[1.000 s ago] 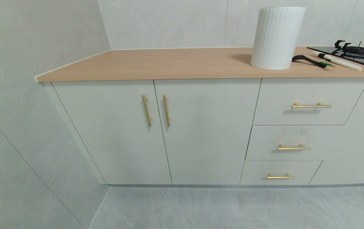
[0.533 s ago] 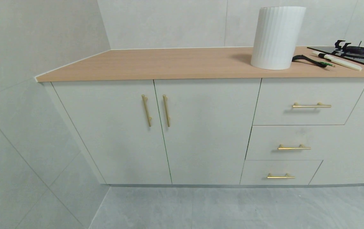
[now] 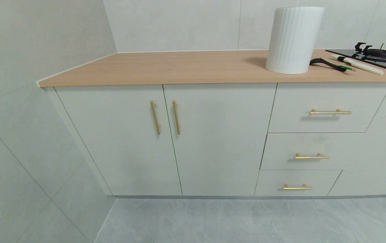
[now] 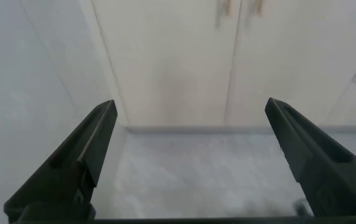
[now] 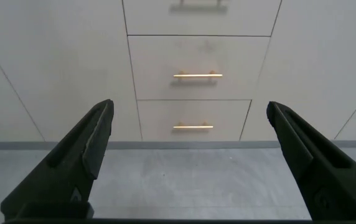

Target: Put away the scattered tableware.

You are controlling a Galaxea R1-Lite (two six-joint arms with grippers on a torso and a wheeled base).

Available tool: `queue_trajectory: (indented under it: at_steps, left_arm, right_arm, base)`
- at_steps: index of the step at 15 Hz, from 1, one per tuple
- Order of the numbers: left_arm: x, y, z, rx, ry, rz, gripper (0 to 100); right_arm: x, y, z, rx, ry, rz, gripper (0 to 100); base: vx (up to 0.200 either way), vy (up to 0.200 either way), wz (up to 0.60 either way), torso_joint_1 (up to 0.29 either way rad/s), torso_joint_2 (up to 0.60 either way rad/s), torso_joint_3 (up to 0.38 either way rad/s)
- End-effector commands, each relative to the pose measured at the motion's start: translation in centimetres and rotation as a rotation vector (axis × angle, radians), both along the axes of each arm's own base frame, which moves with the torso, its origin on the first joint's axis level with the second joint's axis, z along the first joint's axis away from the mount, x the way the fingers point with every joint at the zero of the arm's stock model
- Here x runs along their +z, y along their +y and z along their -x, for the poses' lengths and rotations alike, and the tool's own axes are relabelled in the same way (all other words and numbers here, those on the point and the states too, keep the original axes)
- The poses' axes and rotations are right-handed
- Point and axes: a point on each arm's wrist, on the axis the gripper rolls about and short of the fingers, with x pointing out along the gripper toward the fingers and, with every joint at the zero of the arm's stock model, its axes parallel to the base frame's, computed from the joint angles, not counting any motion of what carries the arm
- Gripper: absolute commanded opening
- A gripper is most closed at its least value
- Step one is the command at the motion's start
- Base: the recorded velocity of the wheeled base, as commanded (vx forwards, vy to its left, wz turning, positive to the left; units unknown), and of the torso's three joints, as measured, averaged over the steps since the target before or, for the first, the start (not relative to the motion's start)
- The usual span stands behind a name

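Observation:
On the wooden countertop [image 3: 179, 67] at the right stands a tall white ribbed container [image 3: 294, 39]. Just right of it lie a black-handled utensil [image 3: 328, 64] with a green tip and a long white utensil [image 3: 358, 65] with a black end. My left gripper [image 4: 190, 112] hangs low over the grey floor before the cabinet doors, open and empty. My right gripper [image 5: 190, 112] is also low, facing the lower drawers [image 5: 193, 68], open with nothing between its fingers.
A black gas hob [image 3: 378, 54] sits at the counter's far right. Below are two closed doors with gold handles [image 3: 165, 116] and three closed drawers [image 3: 328, 111]. A tiled wall [image 3: 27, 101] closes in on the left. Grey floor [image 3: 230, 219] lies in front.

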Motion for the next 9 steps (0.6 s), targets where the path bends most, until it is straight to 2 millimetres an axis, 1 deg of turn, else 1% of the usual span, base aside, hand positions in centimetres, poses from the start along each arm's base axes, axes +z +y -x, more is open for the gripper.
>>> queue_trajectory:
  at_steps: [1, 2, 3, 5, 7, 9]
  left_arm:
    - [-0.03, -0.01, -0.02, -0.002, -0.001, 0.016, 100]
    - [-0.03, -0.01, -0.03, -0.002, 0.000, 0.017, 100]
    - [-0.03, -0.01, -0.03, -0.002, 0.000, 0.019, 100]
    - [-0.03, -0.01, -0.02, -0.005, -0.001, 0.005, 100]
    - [-0.05, -0.06, -0.02, -0.027, 0.001, -0.053, 100]
    - [-0.05, -0.06, -0.02, -0.027, 0.001, -0.032, 100]
  right_arm:
    - [-0.04, 0.01, -0.04, 0.004, 0.003, -0.029, 100]
    - [-0.22, 0.02, -0.05, 0.012, 0.020, -0.039, 100]
    - [-0.66, 0.06, 0.00, 0.029, 0.074, -0.034, 100]
    - [-0.52, 0.13, -0.04, 0.059, 0.053, -0.032, 100]
    - [-0.49, 0.13, -0.04, 0.061, 0.050, -0.036, 100]
    - [-0.49, 0.14, -0.04, 0.064, 0.050, -0.033, 100]
  base:
    - [0.000, 0.000, 0.00, 0.000, 0.00, 0.000]
    - [0.000, 0.000, 0.00, 0.000, 0.00, 0.000]
    - [0.000, 0.000, 0.00, 0.000, 0.00, 0.000]
    - [0.000, 0.000, 0.00, 0.000, 0.00, 0.000]
    - [0.000, 0.000, 0.00, 0.000, 0.00, 0.000]
    - [0.000, 0.000, 0.00, 0.000, 0.00, 0.000]
